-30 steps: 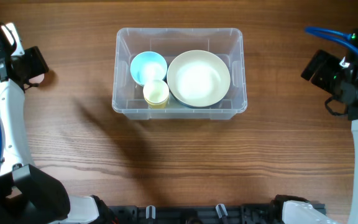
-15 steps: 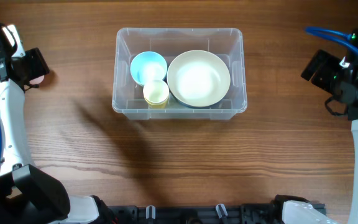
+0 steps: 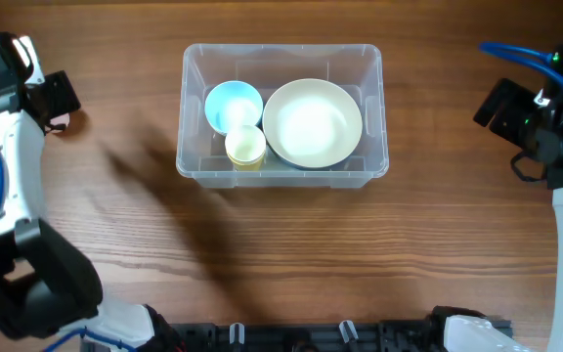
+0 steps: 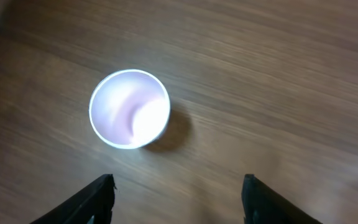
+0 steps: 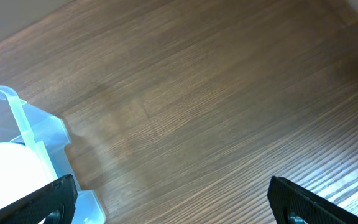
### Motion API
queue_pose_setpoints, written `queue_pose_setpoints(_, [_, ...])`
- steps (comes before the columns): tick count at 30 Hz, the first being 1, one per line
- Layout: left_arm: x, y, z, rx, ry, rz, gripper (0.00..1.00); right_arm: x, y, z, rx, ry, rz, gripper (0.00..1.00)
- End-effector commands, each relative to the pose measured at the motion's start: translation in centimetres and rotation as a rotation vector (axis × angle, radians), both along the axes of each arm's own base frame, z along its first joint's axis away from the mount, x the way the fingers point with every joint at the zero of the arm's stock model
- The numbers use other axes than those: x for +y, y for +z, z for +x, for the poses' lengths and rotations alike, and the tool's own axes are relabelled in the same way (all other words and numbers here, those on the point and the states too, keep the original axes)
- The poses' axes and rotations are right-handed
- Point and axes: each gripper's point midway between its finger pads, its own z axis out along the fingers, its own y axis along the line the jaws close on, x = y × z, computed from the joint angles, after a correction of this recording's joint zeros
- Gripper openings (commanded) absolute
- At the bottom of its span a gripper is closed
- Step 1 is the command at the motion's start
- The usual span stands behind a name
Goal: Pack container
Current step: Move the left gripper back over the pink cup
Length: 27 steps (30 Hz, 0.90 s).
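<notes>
The container (image 3: 376,117) is a large clear plastic bin at the table's centre back. It holds a light blue bowl (image 3: 233,102), a small yellow cup (image 3: 245,145) and a wide cream bowl (image 3: 312,122). My left gripper (image 3: 55,98) is at the far left, open and empty (image 4: 180,200). Below it a pale pink cup (image 4: 129,109) stands upright on the wood; from overhead it is mostly hidden under the gripper. My right gripper (image 3: 501,106) is at the far right, open and empty (image 5: 176,202). A corner of the container (image 5: 20,121) shows in the right wrist view.
The wooden table (image 3: 281,254) has bare wood in front of the container and on both sides. The arm bases stand at the front corners, and a black rail (image 3: 291,337) runs along the front edge.
My left arm has shifted slightly toward the back and right, over the pink cup. The right arm and the items in the container have not moved.
</notes>
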Motion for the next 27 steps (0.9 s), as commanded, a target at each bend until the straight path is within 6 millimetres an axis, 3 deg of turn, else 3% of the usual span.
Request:
queue_pose_setpoints(1, [1.8,-1.4,0.5,0.031,0.030,0.070,0.66,-0.4,0.5,0.3,-0.014,-0.022,-0.009,1.00])
queue_pose_setpoints(4, [2.1,-2.3,1.2,0.030,0.019,0.079,0.60,-0.4,0.5,0.3,-0.014,-0.022,-0.009,0.99])
queue_pose_setpoints(16, [2.7,-8.0,3.6,0.094,-0.106,0.123,0.65,-0.4,0.5,0.3,-0.015,-0.022,-0.009,1.00])
queue_pose_setpoints(22, [3.0,-8.7,4.4,0.080,-0.118,0.136,0.66,-0.4,0.5,0.3,-0.014,-0.022,-0.009,1.00])
queue_pose_setpoints(27, [2.9,-9.8,4.4,0.097,-0.124,0.129,0.58,-0.4,0.5,0.3,-0.015,-0.022,-0.009,1.00])
